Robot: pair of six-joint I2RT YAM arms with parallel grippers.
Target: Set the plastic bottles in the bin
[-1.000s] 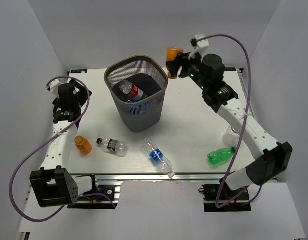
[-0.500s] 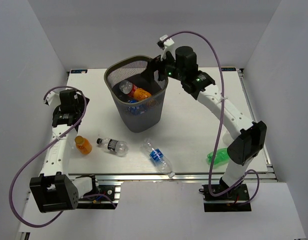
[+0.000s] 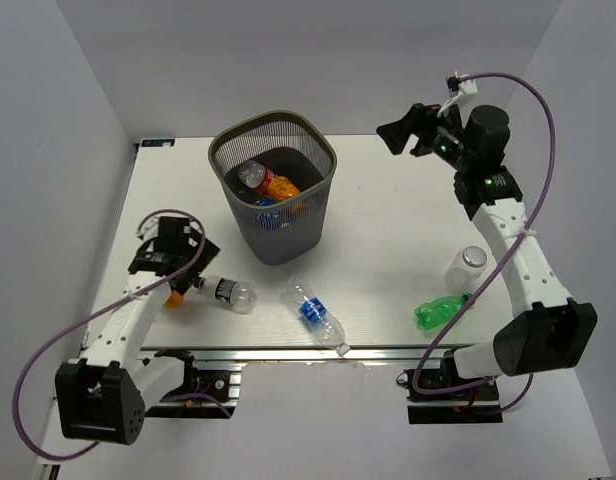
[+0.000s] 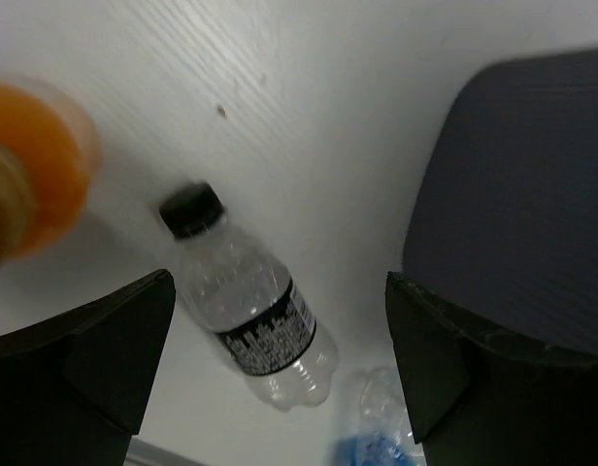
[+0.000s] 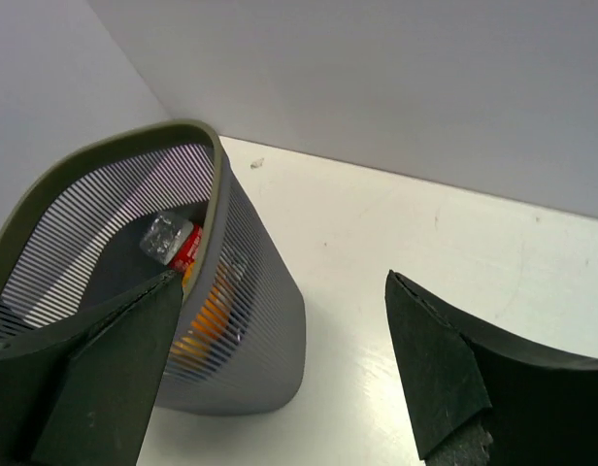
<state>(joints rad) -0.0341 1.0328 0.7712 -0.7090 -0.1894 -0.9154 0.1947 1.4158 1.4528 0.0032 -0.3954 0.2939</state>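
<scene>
Left claw (image 4: 280,286) spread wide and empty, hanging right over the black-label bottle (image 4: 252,316), which lies flat between its fingers, long axis slanting across the gap; right claw (image 3: 400,135), open too, sits far off
</scene>
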